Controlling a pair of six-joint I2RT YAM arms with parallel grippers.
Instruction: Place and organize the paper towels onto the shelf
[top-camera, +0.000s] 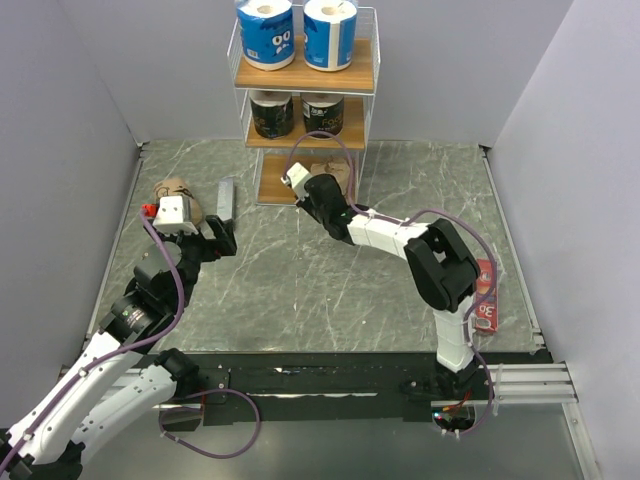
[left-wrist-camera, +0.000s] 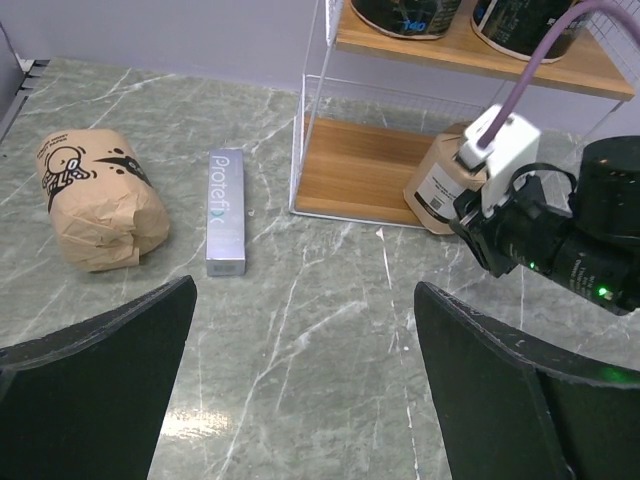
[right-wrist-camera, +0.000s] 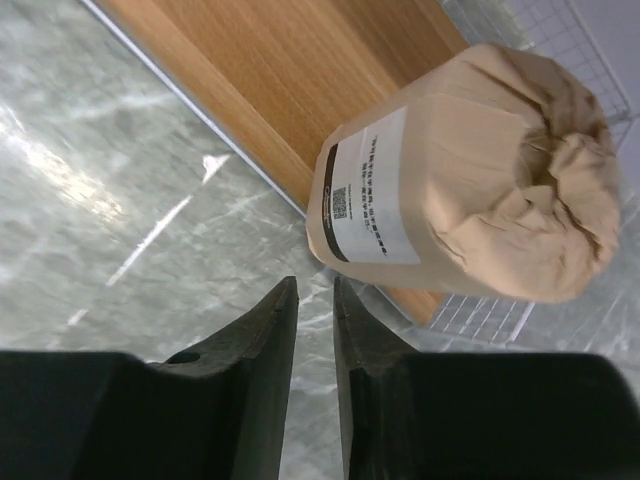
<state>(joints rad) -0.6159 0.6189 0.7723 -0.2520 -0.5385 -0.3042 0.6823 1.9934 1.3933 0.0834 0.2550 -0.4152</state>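
Note:
Two blue-and-white paper towels stand on the top tier of the shelf, and two black ones on the middle tier. A tan roll lies at the right front corner of the bottom board, partly over its edge. My right gripper is shut and empty, its tips just short of that roll. Another tan roll lies on the table at the left. In front and to the right of it, my left gripper hangs wide open with nothing in it.
A flat grey bar lies on the table between the loose tan roll and the shelf. A small red packet sits by the right arm's base near the right wall. The right arm stretches across the table's middle toward the shelf.

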